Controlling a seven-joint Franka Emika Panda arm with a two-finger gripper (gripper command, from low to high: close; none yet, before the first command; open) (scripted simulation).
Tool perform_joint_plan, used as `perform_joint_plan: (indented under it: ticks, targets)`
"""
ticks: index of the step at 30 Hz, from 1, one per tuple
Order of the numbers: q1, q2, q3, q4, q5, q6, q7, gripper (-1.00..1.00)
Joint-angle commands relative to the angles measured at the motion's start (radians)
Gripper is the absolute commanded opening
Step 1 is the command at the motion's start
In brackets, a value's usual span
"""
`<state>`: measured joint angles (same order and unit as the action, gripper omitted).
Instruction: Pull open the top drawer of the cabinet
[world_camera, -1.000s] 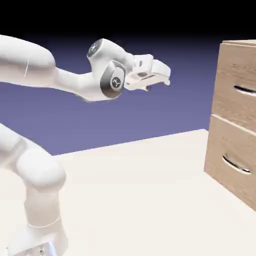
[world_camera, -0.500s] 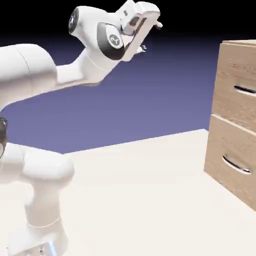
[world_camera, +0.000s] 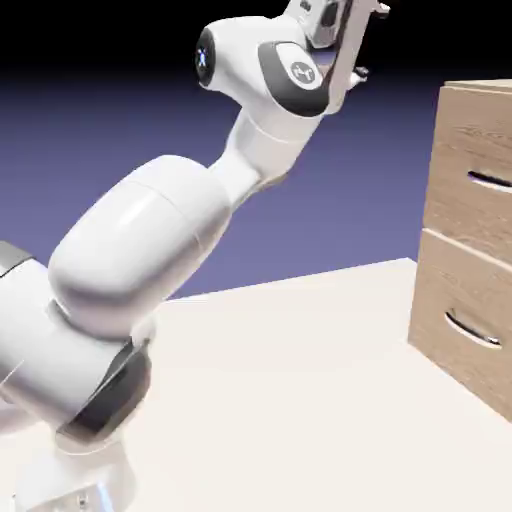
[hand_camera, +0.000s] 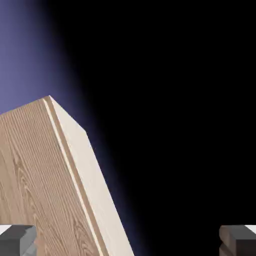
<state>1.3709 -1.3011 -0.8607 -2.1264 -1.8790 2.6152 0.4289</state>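
Exterior view: gripper (world_camera: 370, 42) spread wide, holding nothing, raised and well apart from the cabinet (world_camera: 485, 83). The drawer (world_camera: 460, 140), uppermost of two at the exterior view's right, appears closed; its front is light tan wood grain, its handle (world_camera: 490, 182) a slim, curved silver bar, cropped by the picture's edge. Approach from this height could carry the fingers over the handle or knock the cabinet's top edge.

Hand view: fingertips far apart, nothing between; cabinet off to one side, handle not visible. Uncorrected aim could make the grasp miss.
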Motion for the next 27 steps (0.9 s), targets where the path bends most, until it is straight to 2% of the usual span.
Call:
perform_joint_plan:
  ticks: [1,20,27]
  targets:
    - [0.031,-0.017,-0.02,0.016,-0.044,-0.01,-0.007,0.0]
    - [0.624,-0.335,-0.395,0.314,-0.862,-0.194,-0.143,0.0]
    - [0.76,-0.318,-0.4,0.531,-0.859,-0.114,-0.181,0.0]
